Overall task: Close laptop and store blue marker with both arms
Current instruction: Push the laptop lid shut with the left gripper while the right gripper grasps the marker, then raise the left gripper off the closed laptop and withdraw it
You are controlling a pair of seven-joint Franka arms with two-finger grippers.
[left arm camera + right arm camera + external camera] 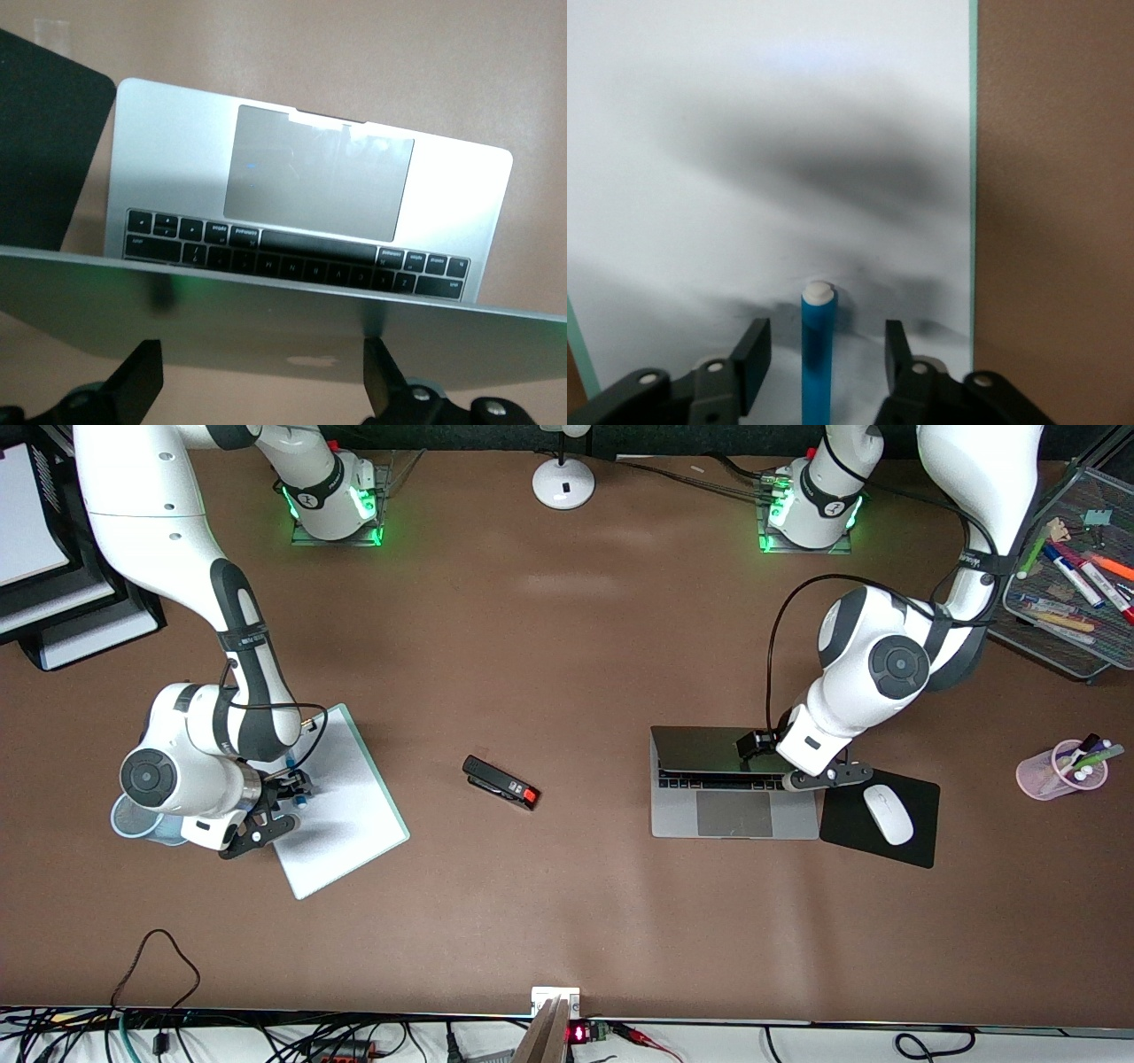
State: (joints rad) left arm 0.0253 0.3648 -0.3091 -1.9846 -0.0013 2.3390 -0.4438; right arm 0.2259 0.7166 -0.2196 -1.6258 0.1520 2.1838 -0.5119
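Note:
The silver-grey laptop (735, 815) lies near the left arm's end of the table with its lid tilted partway down over the black keys. My left gripper (760, 746) is open at the back of the lid. In the left wrist view (261, 381) both fingers stand wide apart against the lid (266, 328), next to the apple logo. The blue marker (818, 345) lies flat on a white board (345, 806) near the right arm's end. My right gripper (825, 352) is open and low over the board, with the marker between its fingers and untouched.
A black-and-red stapler (500, 782) lies mid-table. A black mouse pad (921, 841) with a white mouse (888, 813) sits beside the laptop. A pink cup of pens (1059, 771) and a mesh tray of markers (1072, 576) stand at the left arm's end. A pale blue cup (124, 819) shows under the right arm.

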